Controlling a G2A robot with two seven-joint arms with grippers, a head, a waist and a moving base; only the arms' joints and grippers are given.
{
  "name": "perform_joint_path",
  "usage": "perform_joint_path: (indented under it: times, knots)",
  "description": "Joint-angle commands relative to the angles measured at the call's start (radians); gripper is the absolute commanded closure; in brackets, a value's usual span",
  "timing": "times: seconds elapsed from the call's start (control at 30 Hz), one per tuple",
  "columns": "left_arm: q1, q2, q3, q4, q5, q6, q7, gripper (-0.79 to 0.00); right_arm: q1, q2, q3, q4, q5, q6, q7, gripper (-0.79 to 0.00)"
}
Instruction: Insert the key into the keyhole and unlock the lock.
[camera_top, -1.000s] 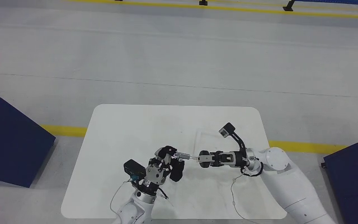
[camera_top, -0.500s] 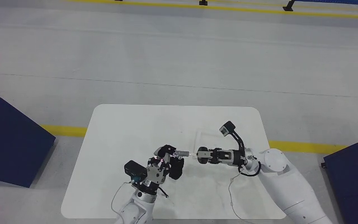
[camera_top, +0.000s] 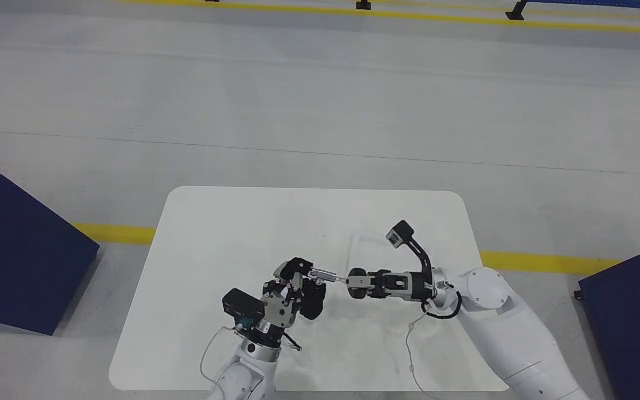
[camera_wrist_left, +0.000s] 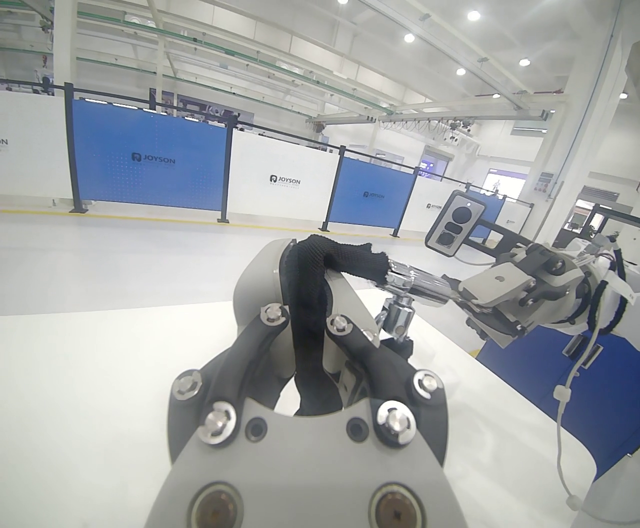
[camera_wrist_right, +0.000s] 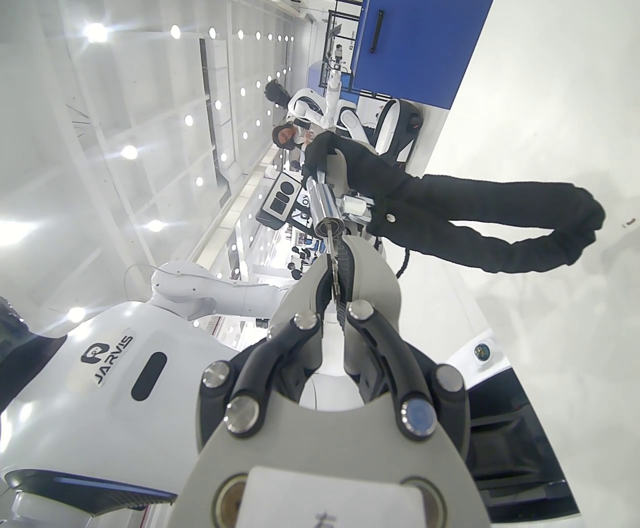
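Left gripper (camera_wrist_left: 305, 282) clamps the soft cable (camera_wrist_left: 350, 257); the slick chrome lock (camera_wrist_left: 420, 285) could swivel. Right gripper (camera_wrist_right: 336, 270) pinches the thin key (camera_wrist_right: 332, 250) by its bow, the safest hold.

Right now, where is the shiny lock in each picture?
Top view: lock between left gripper and right gripper.
Left wrist view: lock just beyond the left gripper, on its black cable.
Right wrist view: lock straight ahead, key at its end.
Shared landmark: the right gripper, pinching the key at the lock's end.
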Motion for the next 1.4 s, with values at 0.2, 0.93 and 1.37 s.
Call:
perform_joint_path:
  times: [0.2, 0.93, 1.37]
  knots:
    - [-0.002, -0.002, 0.003, 0.004, 0.01, 0.009, 0.001, 0.0, -0.001, -0.004, -0.004, -0.006, -0.013, 0.008, -0.005, 0.0]
    - [-0.01, -0.012, 0.01, 0.02, 0.036, 0.082, -0.064, 0.0, -0.008, -0.011, 0.018, 0.001, -0.003, 0.003, -0.004, 0.0]
    - [-0.002, -0.014, 0.013, 0.011, 0.034, 0.067, -0.064, 0.0, -0.016, -0.015, 0.014, -0.008, -0.044, 0.026, -0.025, 0.0]
